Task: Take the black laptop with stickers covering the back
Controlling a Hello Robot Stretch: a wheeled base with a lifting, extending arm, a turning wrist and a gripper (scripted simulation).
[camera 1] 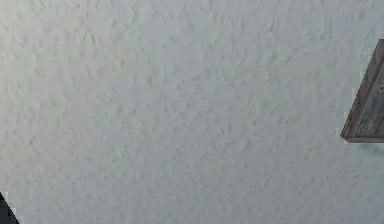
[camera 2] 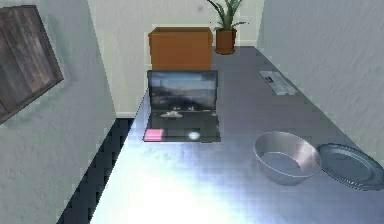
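Observation:
A black laptop (camera 2: 183, 105) stands with its lid raised on a grey tabletop (camera 2: 240, 110) in the arm side view, left of the middle. Its screen shows a picture and faces the view, so the back of the lid is hidden. A small pink patch (camera 2: 154, 135) sits at the near left corner of its keyboard deck.
A textured white wall (camera 1: 180, 110) faces the forward view, with a framed picture (camera 1: 368, 100) at its right edge and again on the arm side view's left wall (camera 2: 25, 60). On the table: a brown box (camera 2: 180, 47), a potted plant (camera 2: 226, 25), a metal bowl (camera 2: 285, 157), a grey plate (camera 2: 352, 165), a small flat device (camera 2: 277, 82).

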